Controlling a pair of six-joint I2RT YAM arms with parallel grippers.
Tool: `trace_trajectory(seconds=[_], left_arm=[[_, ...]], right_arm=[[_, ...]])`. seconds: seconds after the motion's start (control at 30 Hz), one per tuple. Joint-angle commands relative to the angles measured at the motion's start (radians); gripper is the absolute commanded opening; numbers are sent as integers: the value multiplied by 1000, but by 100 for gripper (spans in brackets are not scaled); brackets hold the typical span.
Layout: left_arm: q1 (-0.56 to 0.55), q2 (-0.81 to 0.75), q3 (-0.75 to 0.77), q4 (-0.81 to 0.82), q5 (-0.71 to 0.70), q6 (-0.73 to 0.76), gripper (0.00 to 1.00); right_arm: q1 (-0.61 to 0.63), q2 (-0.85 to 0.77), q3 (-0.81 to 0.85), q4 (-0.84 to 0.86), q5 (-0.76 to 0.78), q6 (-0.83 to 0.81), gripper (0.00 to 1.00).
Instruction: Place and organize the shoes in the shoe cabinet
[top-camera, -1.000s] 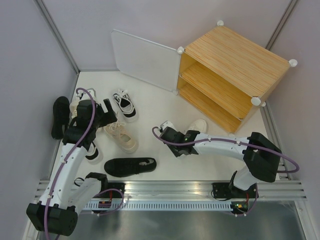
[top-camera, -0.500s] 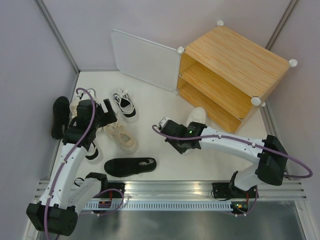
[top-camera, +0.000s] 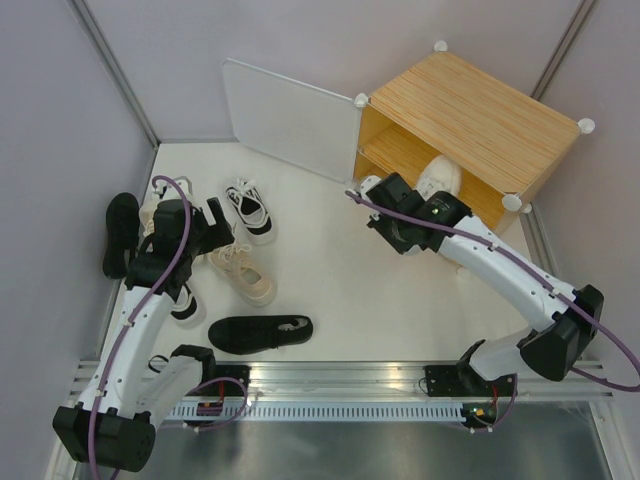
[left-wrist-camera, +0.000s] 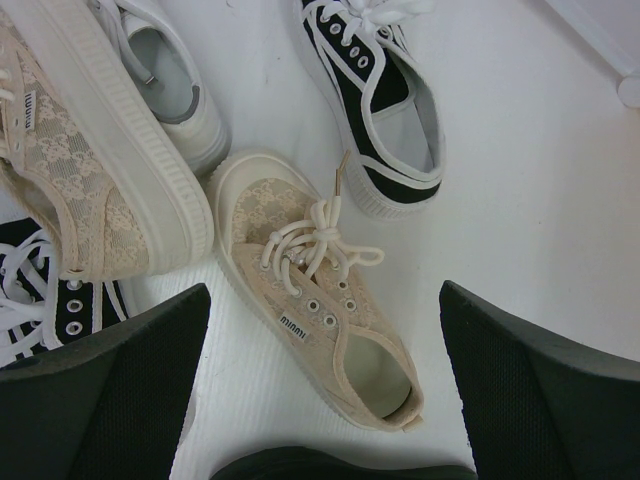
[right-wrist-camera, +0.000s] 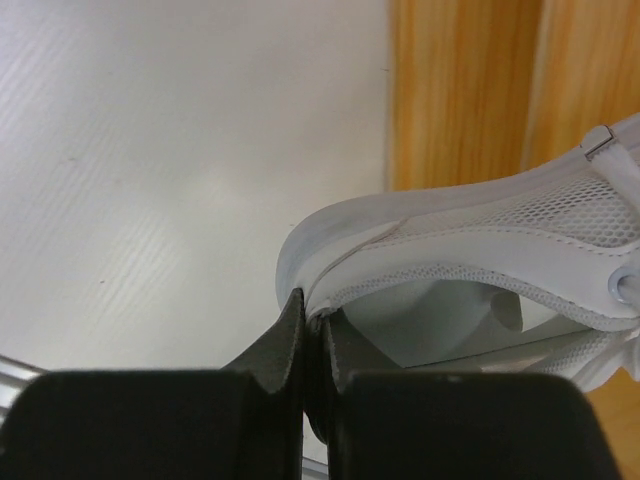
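**White shoe at the cabinet mouth, left pincer idle over the pile**

At the far left a black shoe (top-camera: 120, 232) lies by the wall. My left pincer (top-camera: 220, 226) hangs spread wide above the pile, holding nothing. Between its fingers (left-wrist-camera: 110, 390) I look down on a beige shoe (left-wrist-camera: 315, 320) with tied laces. A taller beige one (left-wrist-camera: 90, 170) sits just beside its toe, and a black-trim shoe (left-wrist-camera: 385, 110) lies near. Closer to my bases, a second black shoe (top-camera: 260, 332) lies alone on the table (top-camera: 330, 270). The white door (top-camera: 290, 118) stands swung open. My right pincer (right-wrist-camera: 311, 325) is pressed together on the heel rim of a white shoe (right-wrist-camera: 480, 240), pinching it. That shoe hangs at the open front of the cabinet (top-camera: 480, 105), toe pointing in over the shelf (top-camera: 478, 195). I cannot tell whether it touches the wood.
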Motion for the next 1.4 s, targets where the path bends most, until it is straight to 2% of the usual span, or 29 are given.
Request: trace_trajectory(seconds=[0.0,0.37,0.63,0.67,0.77,1.07,1.23,1.27,1.37], left_arm=[[-2,4,-4,43,1,34,97],[-6,4,-4,45,3,35,97],[-10,4,-4,43,4,37,97],[-10,3,-4,45,3,38,97],[-12,1,-4,43,0,37,97],[-12,1,-4,45,1,37,97],[-12,-2,-4,43,1,37,97],[-12,-2,-4,45,1,35,97],[-12,0,-2,45,1,37,97]], right_arm=[[-75,20,78,-2,132,-150,1],[-280,99,83,81,172,-199,1],[-324,88,61,130,287,-173,4],[-334,86,61,139,294,-167,5],[-341,83,47,154,320,-158,21],[-342,71,14,151,370,-123,23],[-342,37,17,147,376,-91,32],[-341,24,15,147,373,-86,39],[-342,-6,17,145,367,-72,42]])
